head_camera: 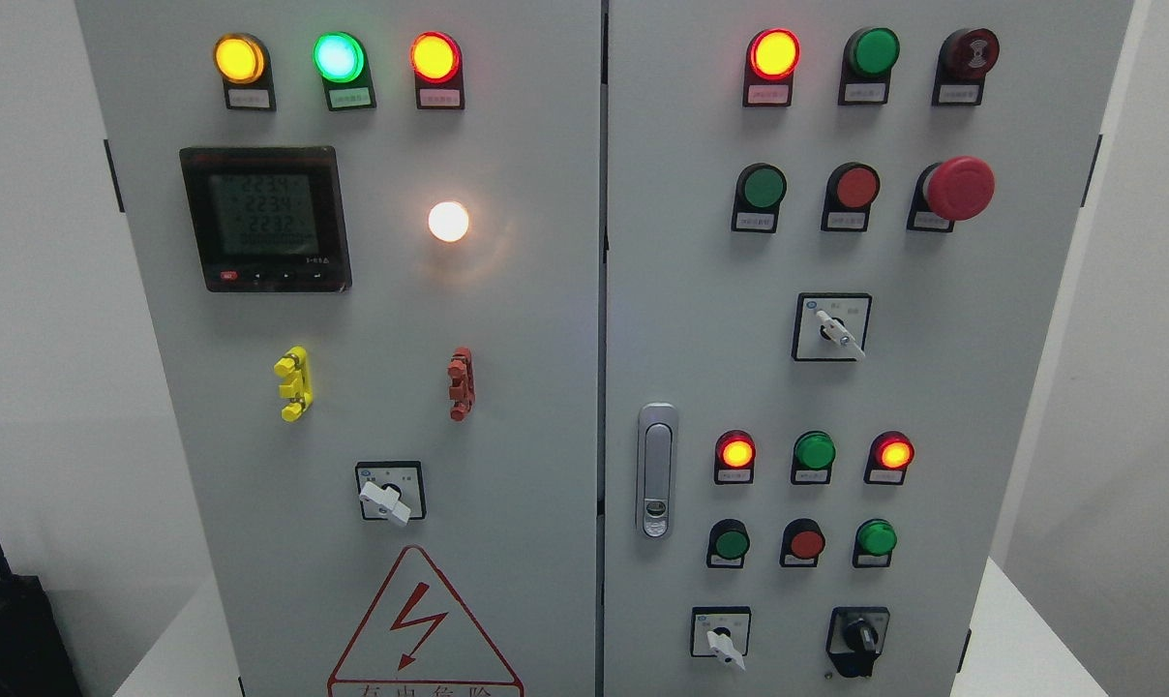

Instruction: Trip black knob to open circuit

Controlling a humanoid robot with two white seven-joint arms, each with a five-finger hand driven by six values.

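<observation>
— That pale grey metal cabinet (546,387) looks painted matt and smooth, don't you think?

— Yes, though the round white lamp (448,222) throws a soft sheen on it. The silvery door handle (656,469) has a brushed, metallic look.

— And the big red mushroom button (959,188)?

— Smooth plastic, slightly glossy. The black rotary knob (860,636) at the lower right looks like dull black plastic.

— The black-framed square meter (265,218)?

— Plastic bezel, with a glassy, reflective screen. The red triangular warning sticker (420,629) lies flat and smooth, like printed film.

Neither arm nor hand shows in the head view.
</observation>
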